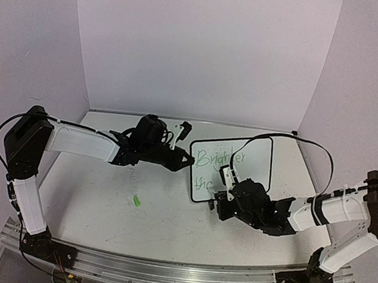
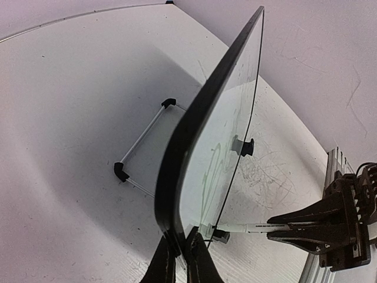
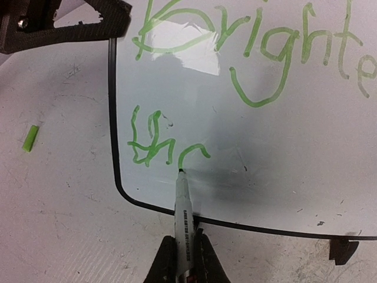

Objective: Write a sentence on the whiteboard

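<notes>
The whiteboard (image 2: pixel 232 112), seen nearly edge-on and tilted above the table (image 2: pixel 70 88), has its left edge pinched in the left gripper (image 2: pixel 181 243). A wire stand (image 2: pixel 121 171) lies behind it. At right, the right gripper (image 2: pixel 278 228) clasps a marker (image 2: pixel 244 227) whose tip reaches the board's face. The sentence (image 2: pixel 213 158) shows only as faint green strokes.

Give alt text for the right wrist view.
The right gripper, jaws shut on a white marker, holds its tip on the whiteboard at the second line of green handwriting under "Brighter". A green scrap lies left of it.
</notes>
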Motion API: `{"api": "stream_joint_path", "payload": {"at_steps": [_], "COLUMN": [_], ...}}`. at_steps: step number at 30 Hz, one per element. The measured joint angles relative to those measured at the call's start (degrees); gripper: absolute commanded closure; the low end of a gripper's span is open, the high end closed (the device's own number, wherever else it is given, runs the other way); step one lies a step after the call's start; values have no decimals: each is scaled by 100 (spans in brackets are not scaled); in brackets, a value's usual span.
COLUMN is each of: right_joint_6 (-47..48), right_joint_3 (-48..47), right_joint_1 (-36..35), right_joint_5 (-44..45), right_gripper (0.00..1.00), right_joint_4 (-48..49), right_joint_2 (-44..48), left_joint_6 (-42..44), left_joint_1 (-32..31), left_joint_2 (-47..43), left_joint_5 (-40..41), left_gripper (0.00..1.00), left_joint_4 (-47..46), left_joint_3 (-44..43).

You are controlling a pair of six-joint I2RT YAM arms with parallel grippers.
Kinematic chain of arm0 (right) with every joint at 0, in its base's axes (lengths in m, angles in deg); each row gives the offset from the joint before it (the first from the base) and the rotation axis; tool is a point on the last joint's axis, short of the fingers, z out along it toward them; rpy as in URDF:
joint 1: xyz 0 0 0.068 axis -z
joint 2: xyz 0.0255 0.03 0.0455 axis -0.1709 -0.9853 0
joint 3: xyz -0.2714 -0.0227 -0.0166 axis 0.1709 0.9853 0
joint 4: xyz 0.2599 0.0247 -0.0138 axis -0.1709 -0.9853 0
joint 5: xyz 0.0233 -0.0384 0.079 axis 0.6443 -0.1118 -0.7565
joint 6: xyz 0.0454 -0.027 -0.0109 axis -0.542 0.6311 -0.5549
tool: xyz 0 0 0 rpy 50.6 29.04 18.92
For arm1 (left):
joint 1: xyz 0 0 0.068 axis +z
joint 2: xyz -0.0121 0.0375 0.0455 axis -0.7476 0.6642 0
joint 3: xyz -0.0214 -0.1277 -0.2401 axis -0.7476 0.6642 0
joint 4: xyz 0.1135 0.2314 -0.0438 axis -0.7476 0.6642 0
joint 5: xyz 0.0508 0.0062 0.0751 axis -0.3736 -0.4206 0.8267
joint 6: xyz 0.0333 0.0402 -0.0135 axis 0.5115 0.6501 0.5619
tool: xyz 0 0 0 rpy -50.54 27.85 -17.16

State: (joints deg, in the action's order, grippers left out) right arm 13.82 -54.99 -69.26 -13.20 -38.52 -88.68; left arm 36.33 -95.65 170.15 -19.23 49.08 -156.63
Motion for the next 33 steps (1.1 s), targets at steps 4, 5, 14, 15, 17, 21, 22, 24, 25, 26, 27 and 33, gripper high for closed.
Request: {"api": "stream_joint_path", "payload": {"at_steps": [4, 5, 14, 15, 17, 21, 22, 24, 25, 26, 27, 33], "right_joint_6": [-7, -7, 5, 13, 20, 56, 73, 98, 110, 123, 138, 192], "right_joint_3": [0, 0, -66, -66, -70, -97, -107, -132, -144, -152, -156, -177], "right_joint_1": [-4, -4, 4, 4, 17, 48, 56, 66, 69, 70, 75, 100], "right_joint_5": [35, 42, 192, 209, 253, 308, 317, 354, 377, 400, 414, 437], "right_gripper": [100, 100, 100, 100, 100, 100, 100, 100, 100, 100, 100, 100], "right_joint_4": [-38, -40, -81, -81, -83, -81, -81, -81, -79, -70, -62, -42], "right_joint_2": [2, 2, 8, 10, 15, 23, 25, 31, 35, 43, 51, 66], "left_joint_6": [-1, 0, 0, 0, 2, 4, 4, 4, 4, 4, 4, 4], "left_joint_1": [1, 2, 7, 7, 8, 19, 21, 23, 24, 24, 24, 24], "left_joint_2": [0, 0, -2, 0, -2, 0, 0, -2, -2, -1, 0, -2], "left_joint_5": [2, 2, 15, 17, 21, 28, 30, 34, 36, 37, 38, 39], "left_gripper": [100, 100, 100, 100, 100, 100, 100, 100, 100, 100, 100, 100], "left_joint_4": [0, 0, -2, -2, -1, -2, -2, -2, -2, -2, -2, -2], "left_joint_3": [0, 0, -2, -6, -7, -9, -9, -9, -9, -9, -9, -9]}}
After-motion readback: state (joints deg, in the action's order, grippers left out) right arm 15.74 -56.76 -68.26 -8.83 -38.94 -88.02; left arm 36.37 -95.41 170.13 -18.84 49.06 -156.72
